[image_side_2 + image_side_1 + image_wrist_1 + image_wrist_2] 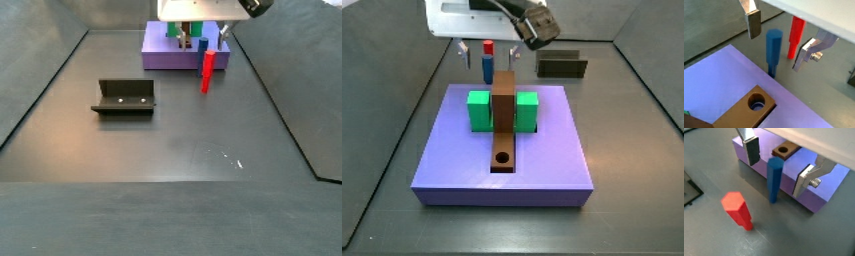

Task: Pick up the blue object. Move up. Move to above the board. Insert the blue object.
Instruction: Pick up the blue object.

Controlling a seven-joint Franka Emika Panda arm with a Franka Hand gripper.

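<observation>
The blue object [773, 50] is a thin blue peg standing upright on the grey floor, just beside the lavender slab [724, 75]. My gripper [777, 47] is open and straddles its upper part, with one finger [753, 25] on each side and a gap to both. The other wrist view shows the same: the blue object [773, 180] stands untouched between the plates of the gripper [777, 172]. The board [504, 110] is a brown bar with a round hole [757, 104], lying on the slab between two green blocks [478, 110].
A red peg [737, 210] stands on the floor close to the blue one, outside my fingers, and shows in a side view [207, 70] too. The dark fixture [124, 97] stands apart on the floor. Grey walls enclose the workspace.
</observation>
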